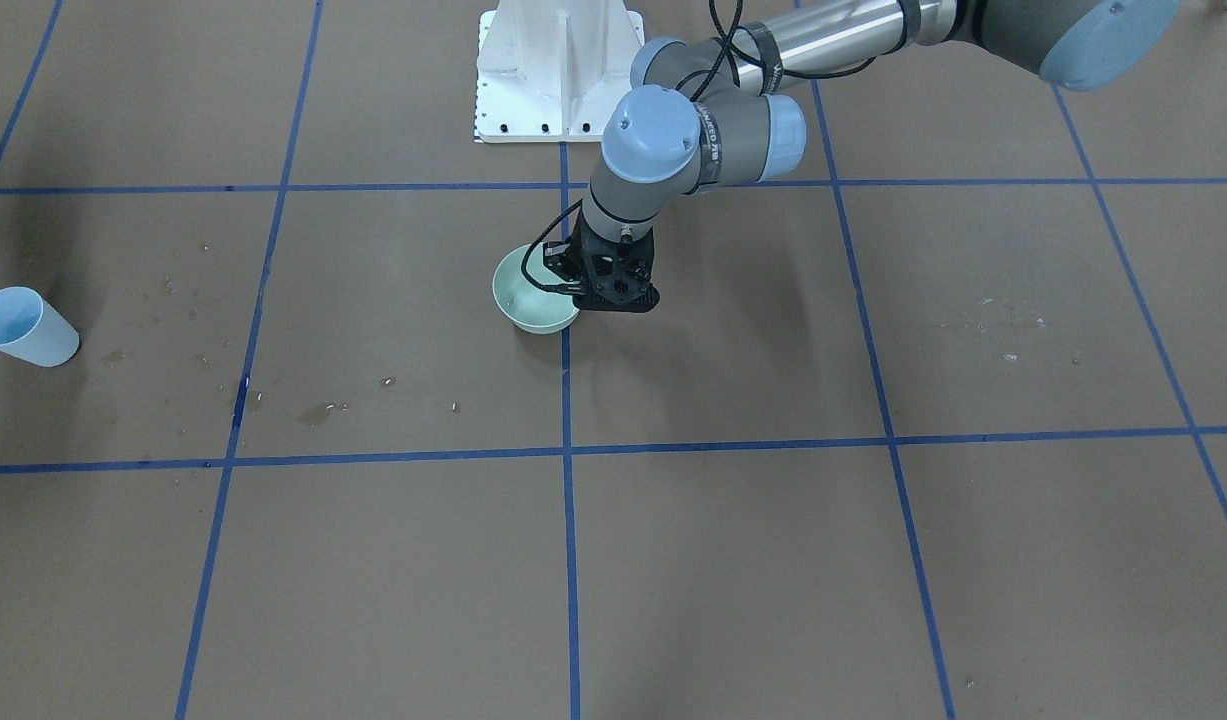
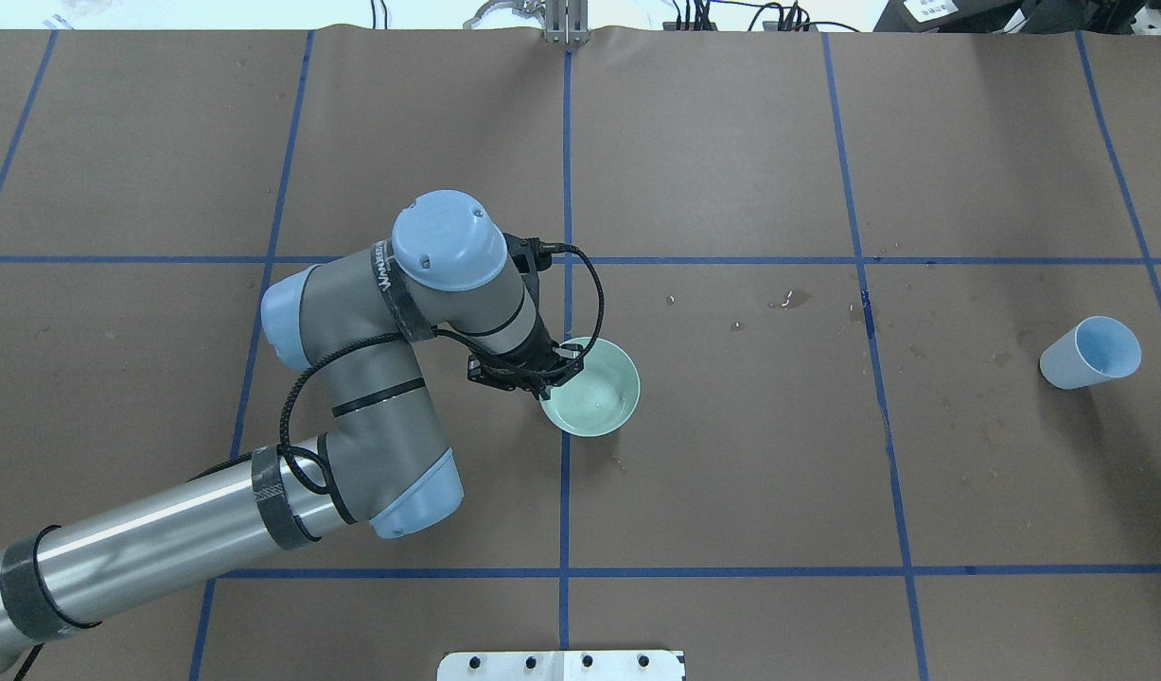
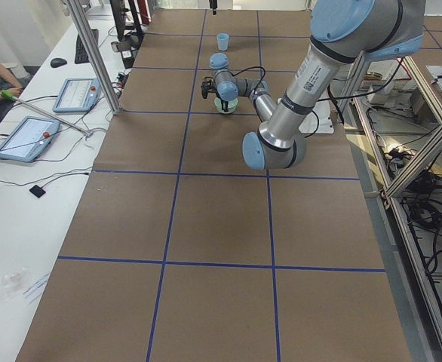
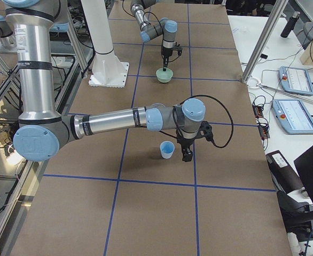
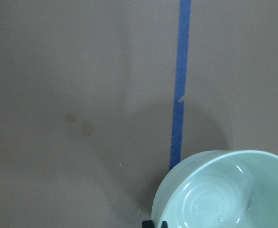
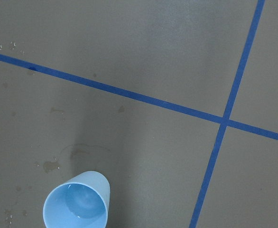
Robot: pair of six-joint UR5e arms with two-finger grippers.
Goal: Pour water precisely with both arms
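Grey-and-silver right arm (image 4: 114, 121) stretched low toward brown paper-covered table's (image 2: 731, 473) right end, black right gripper (image 4: 187, 156) pointing down beside upright pale blue plastic cup (image 4: 167, 150), the gripper's opening impossible to tell, farther off left arm (image 2: 381, 407) bent mid-table, left gripper (image 2: 559, 361) clamped on pale green bowl's (image 2: 599, 397) rim, water (image 5: 215, 204) pooled inside.

robotics lab: tape-gridded table (image 3: 206, 226), teach pendants (image 4: 294, 80)

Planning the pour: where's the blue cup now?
Overhead view: the cup stands at far right, on the robot's right, well apart from the bowl at centre.
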